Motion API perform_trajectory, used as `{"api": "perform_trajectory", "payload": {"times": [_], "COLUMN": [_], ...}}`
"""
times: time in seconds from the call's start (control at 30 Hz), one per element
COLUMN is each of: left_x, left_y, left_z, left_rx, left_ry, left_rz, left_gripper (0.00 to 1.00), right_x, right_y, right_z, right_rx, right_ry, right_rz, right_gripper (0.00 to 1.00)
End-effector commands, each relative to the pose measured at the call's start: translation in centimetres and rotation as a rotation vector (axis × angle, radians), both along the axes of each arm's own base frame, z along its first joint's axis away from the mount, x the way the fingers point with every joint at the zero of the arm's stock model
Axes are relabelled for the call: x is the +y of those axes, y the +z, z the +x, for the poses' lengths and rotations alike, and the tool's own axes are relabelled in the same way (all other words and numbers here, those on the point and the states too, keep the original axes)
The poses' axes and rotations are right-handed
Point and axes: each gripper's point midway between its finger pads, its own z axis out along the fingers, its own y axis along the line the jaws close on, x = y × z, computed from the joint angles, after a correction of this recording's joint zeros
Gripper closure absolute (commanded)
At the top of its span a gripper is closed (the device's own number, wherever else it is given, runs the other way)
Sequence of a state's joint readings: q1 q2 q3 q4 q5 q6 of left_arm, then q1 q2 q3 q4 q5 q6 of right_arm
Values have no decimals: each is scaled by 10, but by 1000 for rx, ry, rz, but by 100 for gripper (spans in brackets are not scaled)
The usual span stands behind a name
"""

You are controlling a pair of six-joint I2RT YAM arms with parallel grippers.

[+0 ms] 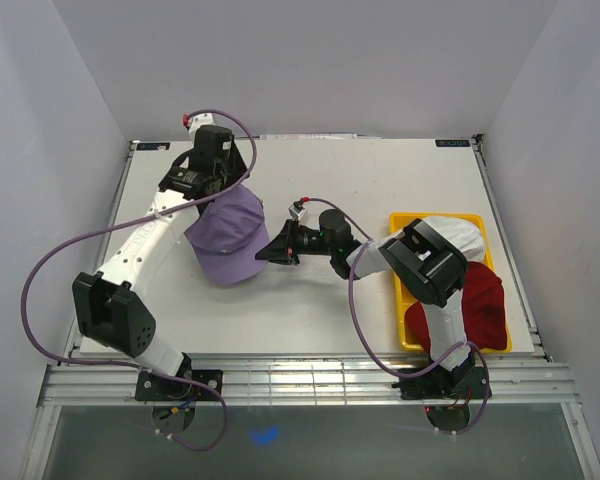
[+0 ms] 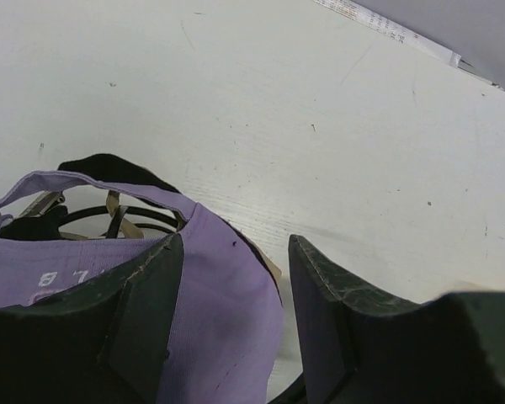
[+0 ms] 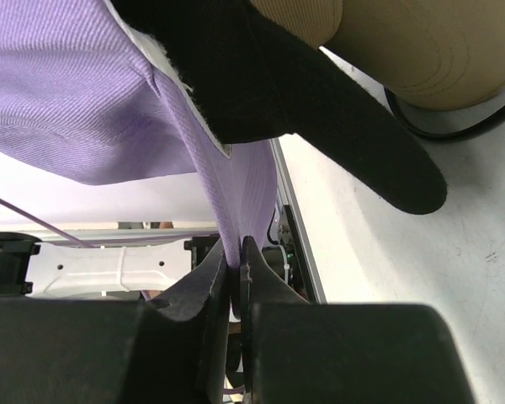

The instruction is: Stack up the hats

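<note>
Dark red hat (image 1: 485, 305) in yellow tray (image 1: 400, 228), near right | right gripper (image 3: 236, 259) clamped on lavender hat (image 1: 230, 235) | left gripper (image 2: 236, 244) released, straddling its far edge

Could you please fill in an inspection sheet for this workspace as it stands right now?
Surface: white table, faint scuffs.
Job's things: lavender cap draped over black cap's brim and tan cap; white cap and dark red cap on yellow tray.
Clutter: nothing seen.
Grippers: left gripper open, straddling the lavender cap's edge; right gripper shut on its fabric.
Cables: purple cables loop from both arms.
Surroundings: white walls; metal rail at near edge.
</note>
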State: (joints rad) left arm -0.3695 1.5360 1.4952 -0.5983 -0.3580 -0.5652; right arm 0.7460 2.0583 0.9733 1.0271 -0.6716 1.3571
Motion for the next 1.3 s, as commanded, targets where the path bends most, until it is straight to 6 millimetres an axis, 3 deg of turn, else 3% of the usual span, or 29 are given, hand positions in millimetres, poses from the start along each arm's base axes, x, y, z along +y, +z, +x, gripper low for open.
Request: {"api": "perform_trajectory", "payload": {"times": [0.0,0.27,0.53,0.8,1.27], "left_x": [13,10,5,4,2], "left_y": [-36,-58,-77,-84,-92], "left_z": [-8,-7,-11,-13,-16], "left_rx": [131,194,253,271,284], "left_ry": [44,48,33,32,20], "left_rz": [66,65,58,51,38], "left_gripper": [36,36,36,36,34], "right_x": [-11,-14,-14,-14,-10], "right_y": [-52,-63,-77,-85,-90], "right_z": [2,1,2,5,15], "right_rx": [115,128,120,103,66], "right_ry": [-24,-33,-24,-21,-10], "right_rz": [-156,-186,-265,-304,-369], "right_gripper": [92,92,84,67,62]}}
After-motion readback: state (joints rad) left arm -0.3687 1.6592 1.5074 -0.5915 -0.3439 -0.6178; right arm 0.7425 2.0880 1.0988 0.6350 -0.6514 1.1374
